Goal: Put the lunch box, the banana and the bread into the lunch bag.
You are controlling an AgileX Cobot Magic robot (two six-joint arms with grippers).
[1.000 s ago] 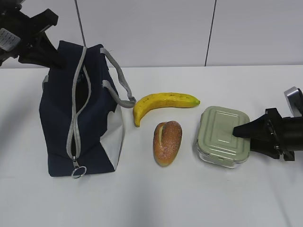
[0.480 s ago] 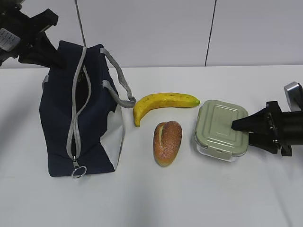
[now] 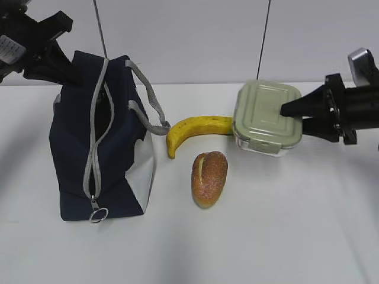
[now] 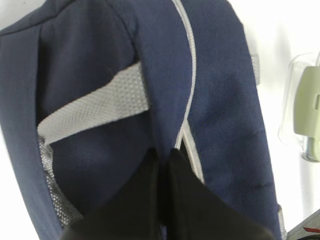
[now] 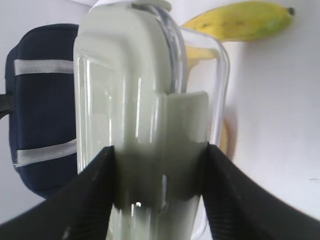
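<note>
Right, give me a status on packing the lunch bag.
Done: nothing is packed, but the lunch bag stands unzipped, the left gripper pinching its top edge. In hand: the right gripper clamps the lunch box, which is raised off the table and overlaps the banana's tip. Left: banana and bread lie on the table.

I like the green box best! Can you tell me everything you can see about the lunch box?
The lunch box is squarish with rounded corners. It has a pale sage-green lid with clip flaps on the sides and a clear base that looks like glass or plastic. The lid is on. The right gripper is clamped on its right side, one finger on the lid and one underneath, holding it tilted above the table, lid facing the camera. Its left edge hides the banana's tip in the exterior view.
</note>
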